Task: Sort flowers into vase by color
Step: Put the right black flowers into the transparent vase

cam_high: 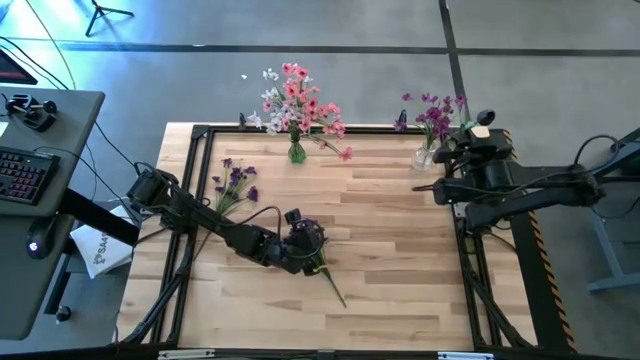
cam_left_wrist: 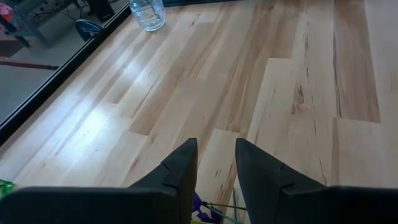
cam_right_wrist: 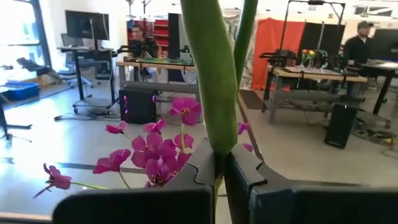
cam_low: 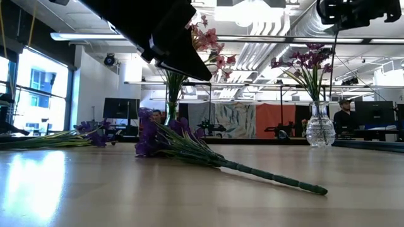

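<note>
A purple flower sprig (cam_high: 335,285) lies flat on the table, blossoms toward my left gripper (cam_high: 314,243). That gripper hangs open just above the blossom end (cam_left_wrist: 200,213) without touching it. A second purple sprig (cam_high: 235,183) lies at the far left. Pink flowers (cam_high: 298,105) stand in a glass vase at the far edge, and purple flowers (cam_high: 432,120) stand in another vase (cam_low: 320,129) at the far right. My right gripper (cam_right_wrist: 219,152) is raised beside that purple vase, pointing level toward the far side, shut on a green stem (cam_right_wrist: 211,74). My right gripper pinches a green flower stem (cam_right_wrist: 216,140) between its two shut fingers. The fingers are level and point toward the table's far side, across the stem. The stem rises upright out of the hold and leaves the picture; its blossoms do not show.
A black frame (cam_high: 200,130) runs round the wooden tabletop. The middle and near right of the table are bare wood (cam_high: 400,260). A keyboard desk (cam_high: 40,150) stands off the left edge. People sit at desks (cam_right_wrist: 364,43) in the room beyond.
</note>
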Controlling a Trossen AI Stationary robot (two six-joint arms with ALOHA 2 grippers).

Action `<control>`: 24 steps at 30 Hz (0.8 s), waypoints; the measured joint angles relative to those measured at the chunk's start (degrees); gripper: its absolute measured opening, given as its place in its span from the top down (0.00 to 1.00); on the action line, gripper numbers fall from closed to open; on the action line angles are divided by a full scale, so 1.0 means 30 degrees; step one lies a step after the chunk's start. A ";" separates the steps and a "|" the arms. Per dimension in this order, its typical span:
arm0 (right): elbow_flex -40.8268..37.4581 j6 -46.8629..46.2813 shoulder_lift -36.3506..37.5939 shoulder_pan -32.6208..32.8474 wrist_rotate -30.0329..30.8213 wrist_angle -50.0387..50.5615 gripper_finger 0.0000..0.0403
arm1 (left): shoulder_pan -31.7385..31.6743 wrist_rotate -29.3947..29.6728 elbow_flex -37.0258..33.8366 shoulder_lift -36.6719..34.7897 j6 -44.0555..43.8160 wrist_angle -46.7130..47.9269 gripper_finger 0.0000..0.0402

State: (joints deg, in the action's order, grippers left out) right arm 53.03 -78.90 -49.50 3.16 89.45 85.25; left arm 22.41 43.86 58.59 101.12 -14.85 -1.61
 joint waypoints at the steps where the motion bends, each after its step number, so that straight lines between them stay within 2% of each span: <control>1: -0.0125 -0.0218 -0.0007 -0.0111 0.0007 -0.0151 1.00 | 0.0000 -0.0005 0.0000 0.0000 0.0000 0.0007 0.76; 7: -0.0581 -0.0528 -0.0149 -0.0439 0.0120 -0.1544 1.00 | 0.0000 0.0000 0.0000 -0.0007 0.0000 0.0000 0.76; 15: -0.0596 0.1428 -0.0816 -0.0521 0.0096 -0.2928 1.00 | 0.0000 0.0003 0.0000 -0.0007 0.0022 -0.0190 0.76; 24: -0.0596 0.1662 -0.1920 -0.2575 -0.0475 -0.3329 1.00 | 0.0000 0.0007 0.0000 -0.0007 0.0029 -0.0437 0.76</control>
State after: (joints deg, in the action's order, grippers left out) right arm 51.24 -73.91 -55.26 -4.56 88.03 75.26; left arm 22.41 43.88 58.59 101.10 -14.76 -2.92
